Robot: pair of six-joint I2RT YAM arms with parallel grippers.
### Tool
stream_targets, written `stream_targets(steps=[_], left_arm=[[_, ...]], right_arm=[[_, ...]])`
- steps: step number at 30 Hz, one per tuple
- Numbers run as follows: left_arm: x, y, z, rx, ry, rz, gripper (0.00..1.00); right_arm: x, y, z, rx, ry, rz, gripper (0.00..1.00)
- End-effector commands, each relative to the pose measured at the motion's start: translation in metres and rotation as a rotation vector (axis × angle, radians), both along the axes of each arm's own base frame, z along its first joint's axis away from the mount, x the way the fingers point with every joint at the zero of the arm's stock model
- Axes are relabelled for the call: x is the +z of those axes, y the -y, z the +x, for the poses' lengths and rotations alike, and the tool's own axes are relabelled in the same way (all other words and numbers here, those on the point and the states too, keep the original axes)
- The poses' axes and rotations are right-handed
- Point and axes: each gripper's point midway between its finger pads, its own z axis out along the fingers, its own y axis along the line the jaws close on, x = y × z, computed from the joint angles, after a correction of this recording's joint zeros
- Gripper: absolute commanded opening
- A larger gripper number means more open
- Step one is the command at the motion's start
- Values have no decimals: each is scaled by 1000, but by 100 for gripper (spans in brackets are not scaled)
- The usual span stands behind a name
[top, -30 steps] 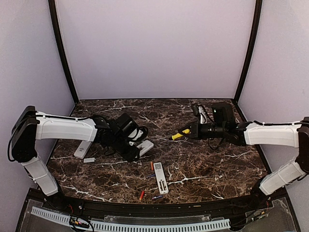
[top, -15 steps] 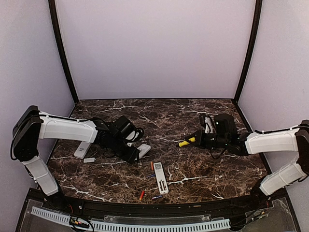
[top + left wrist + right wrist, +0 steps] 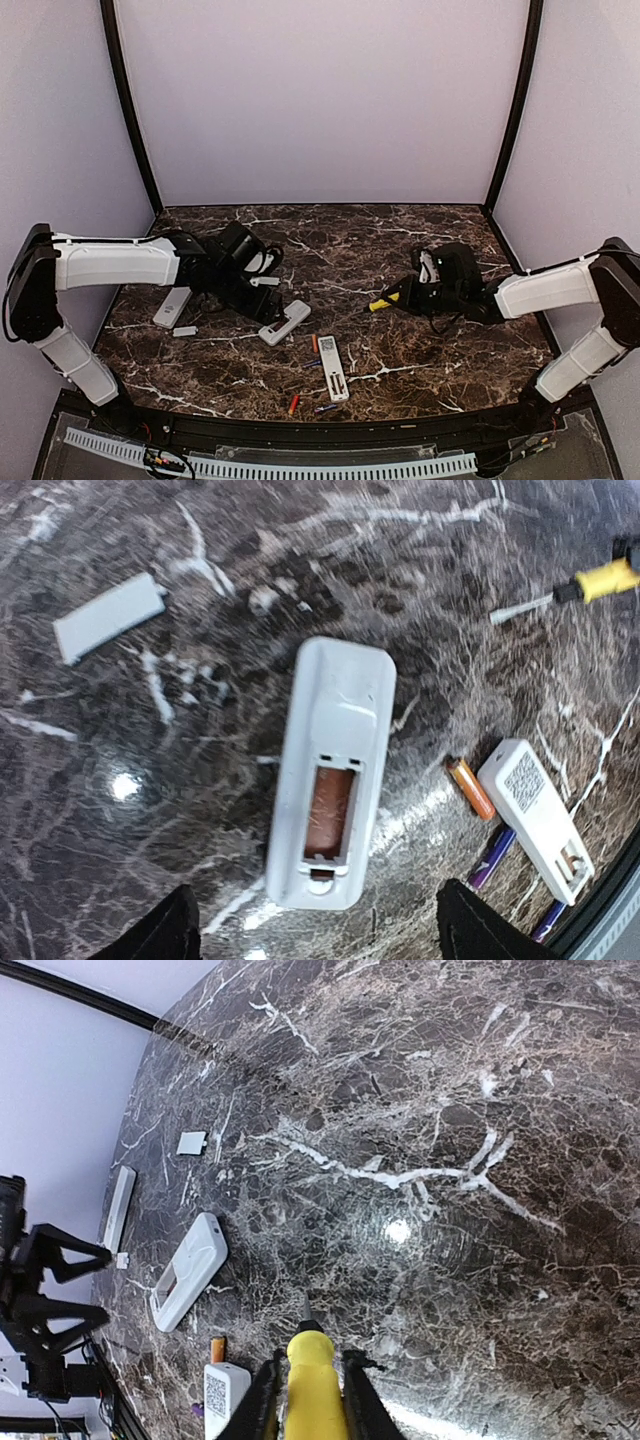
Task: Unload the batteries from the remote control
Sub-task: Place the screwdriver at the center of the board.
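A white remote control (image 3: 335, 770) lies flat on the marble, back up, its uncovered battery bay showing a brown inside. My left gripper (image 3: 320, 935) hovers open just behind its near end, touching nothing; from above the gripper (image 3: 265, 308) sits beside this remote (image 3: 285, 322). Loose batteries lie nearby: an orange one (image 3: 470, 787), a purple one (image 3: 492, 843), and two more (image 3: 293, 404) near the front edge. My right gripper (image 3: 310, 1400) is shut on the yellow-handled screwdriver (image 3: 315, 1385), tip pointing left, low over the table (image 3: 383, 299).
A second white remote (image 3: 333, 366) with a QR label lies by the batteries. A third remote (image 3: 172, 306) and a small cover plate (image 3: 185, 331) lie at the left. Another cover plate (image 3: 108, 615) lies beyond the first remote.
My left gripper opened and drew back, leaving the remote flat on the table. The right arm moved slightly left and nearer with the screwdriver.
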Motion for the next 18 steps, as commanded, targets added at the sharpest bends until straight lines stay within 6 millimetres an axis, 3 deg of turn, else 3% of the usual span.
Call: stream_targets(steps=[1, 3, 7, 10, 14, 18], left_arm=[[53, -31, 26, 76, 61, -73, 82], [65, -53, 41, 136, 69, -103, 83], [69, -104, 63, 290, 44, -152, 84], [71, -132, 74, 381, 27, -245, 85], [61, -185, 81, 528, -2, -290, 86], [42, -221, 78, 599, 0, -169, 86]], right_arm=[[-12, 4, 2, -29, -16, -9, 27], [-15, 7, 3, -49, -20, -18, 34], [-19, 19, 4, -104, -12, -46, 48], [-16, 31, 5, -154, 14, -67, 59], [-10, 43, 6, -180, 60, -118, 72], [1, 50, 11, -186, 110, -179, 76]])
